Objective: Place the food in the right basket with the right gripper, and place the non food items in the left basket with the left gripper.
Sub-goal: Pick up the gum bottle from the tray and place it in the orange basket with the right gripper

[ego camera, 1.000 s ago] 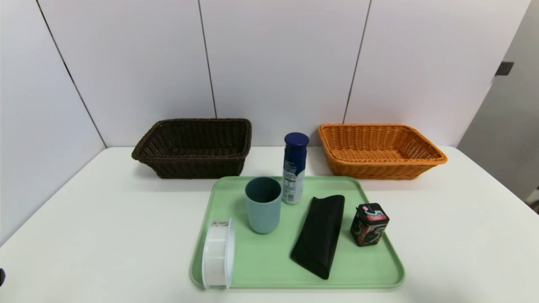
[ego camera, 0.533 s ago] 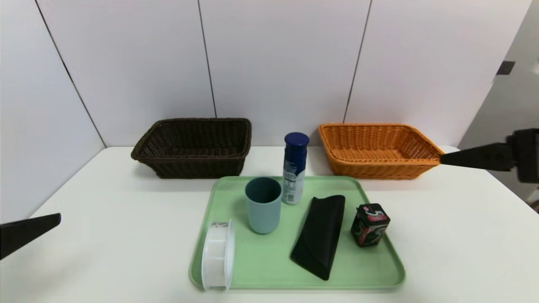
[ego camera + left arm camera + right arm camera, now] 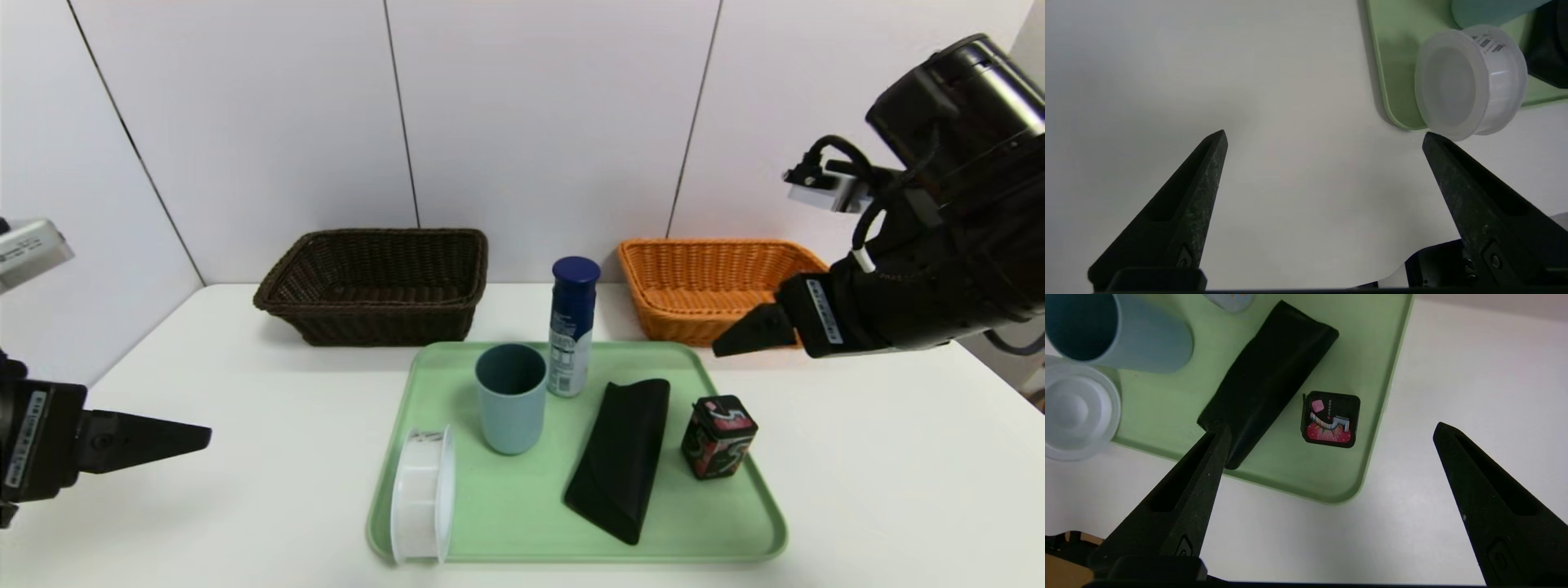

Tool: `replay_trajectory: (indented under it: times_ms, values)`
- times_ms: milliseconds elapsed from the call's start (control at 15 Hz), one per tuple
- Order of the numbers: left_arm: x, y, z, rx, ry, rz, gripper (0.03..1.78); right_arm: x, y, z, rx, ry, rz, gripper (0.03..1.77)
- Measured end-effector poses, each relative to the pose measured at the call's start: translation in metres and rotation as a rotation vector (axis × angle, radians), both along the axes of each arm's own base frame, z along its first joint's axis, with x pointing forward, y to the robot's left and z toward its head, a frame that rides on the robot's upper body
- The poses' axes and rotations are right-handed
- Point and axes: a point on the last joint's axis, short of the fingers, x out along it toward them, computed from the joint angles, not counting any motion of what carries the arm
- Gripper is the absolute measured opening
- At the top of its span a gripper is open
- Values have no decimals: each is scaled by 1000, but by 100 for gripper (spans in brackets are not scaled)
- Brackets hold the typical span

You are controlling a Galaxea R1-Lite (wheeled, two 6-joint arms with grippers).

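White panels back a pale table where a green tray sits before a dark basket and an orange basket. Nothing is sorted yet. The right gripper, jaws wide apart and empty, hangs above the tray's right edge; the small gum tin (likely the food) stands upright just below and nearer the robot, so this arm is closest. The left gripper, also spread and empty, hovers over bare table left of the tray, nearest the white tub lying on its side.
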Motion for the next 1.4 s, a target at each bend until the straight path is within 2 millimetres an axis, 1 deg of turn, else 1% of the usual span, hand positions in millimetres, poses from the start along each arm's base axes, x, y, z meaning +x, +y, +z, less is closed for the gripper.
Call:
replay_trajectory:
  times_ms: [133,267,600,800,1000,1400]
  values:
    - [9,-8,1,-32,-24,-21,169,4,3,-8,-12,31,7,171]
    - [18,-13,3,-45,-46,-33,169,5,4,-11,-10,47,32,171]
    - [31,-22,3,-70,-4,-24,169,8,9,-18,-26,75,45,171]
    - [35,-27,0,-56,20,-25,169,12,10,-29,-76,145,26,171]
    - [39,-30,-1,-51,22,-27,169,24,14,-44,-94,199,-27,171]
    - [39,-31,-3,-46,34,-34,169,44,27,-70,-124,280,-54,171]
